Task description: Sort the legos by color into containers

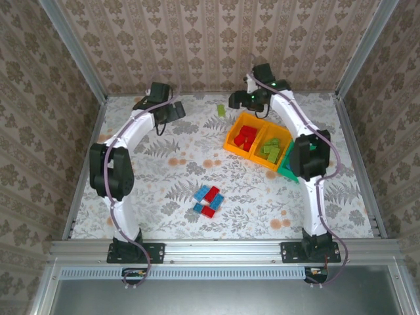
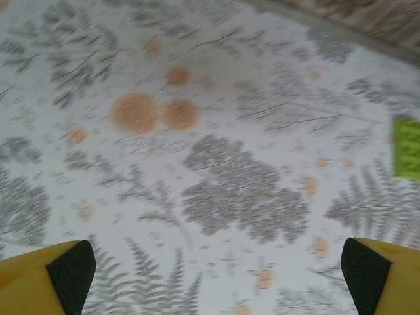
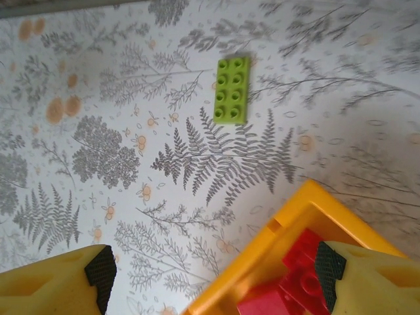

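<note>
from my screen i see a table covered in a white cloth printed with grey ferns and small orange blossoms. beige wallpaper with a brown damask motif closes it in at the back and on both sides, with slanting silver aluminium posts at the back corners. a ribbed silver aluminium rail runs along the near edge, with a dull grey panel below it. the light is soft and even.

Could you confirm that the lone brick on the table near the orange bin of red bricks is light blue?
Not quite: the lone brick is lime green, as the right wrist view shows; it does lie on the table near that orange bin.
</note>
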Tool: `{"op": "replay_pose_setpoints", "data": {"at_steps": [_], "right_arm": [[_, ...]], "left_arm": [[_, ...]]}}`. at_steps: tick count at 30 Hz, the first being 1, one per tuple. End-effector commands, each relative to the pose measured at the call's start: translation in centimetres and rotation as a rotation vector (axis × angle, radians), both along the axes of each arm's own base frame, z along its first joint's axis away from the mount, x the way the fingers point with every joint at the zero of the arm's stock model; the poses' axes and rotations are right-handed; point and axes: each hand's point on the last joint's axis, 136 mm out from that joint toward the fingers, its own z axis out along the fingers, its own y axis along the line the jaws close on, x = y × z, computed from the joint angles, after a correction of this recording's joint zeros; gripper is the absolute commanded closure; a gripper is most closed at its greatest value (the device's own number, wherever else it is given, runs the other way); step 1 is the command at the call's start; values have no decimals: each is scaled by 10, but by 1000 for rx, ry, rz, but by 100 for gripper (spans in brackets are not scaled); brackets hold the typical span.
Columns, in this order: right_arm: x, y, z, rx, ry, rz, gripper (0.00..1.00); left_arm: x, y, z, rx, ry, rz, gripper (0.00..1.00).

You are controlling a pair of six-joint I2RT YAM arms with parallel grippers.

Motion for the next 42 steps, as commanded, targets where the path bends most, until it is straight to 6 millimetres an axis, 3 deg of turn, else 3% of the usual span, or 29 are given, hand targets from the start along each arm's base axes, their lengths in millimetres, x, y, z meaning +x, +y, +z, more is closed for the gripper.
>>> {"op": "replay_pose_setpoints", "data": {"at_steps": [1, 10, 13, 19, 26, 34, 42], "right_arm": [[0, 14, -2, -9, 28, -10, 18], [22, 72, -28, 150, 27, 16, 18], [25, 82, -36, 192, 42, 9, 18], [21, 68, -53, 114, 87, -50, 20], [-4, 36, -79, -46, 195, -96, 24], [-17, 6, -69, -115, 191, -150, 27], [-23, -5, -60, -129, 189, -189, 28]], "left_arm": [[-16, 3, -2, -20, 51, -25, 0], [-13, -1, -20, -101, 92, -87, 0], [-8, -6, -25, -147, 92, -104, 0], [3, -17, -29, -159, 86, -181, 0], [14, -20, -35, -179, 90, -202, 0], [30, -37, -36, -210, 73, -253, 0], [43, -61, -40, -208, 76, -286, 0]]}}
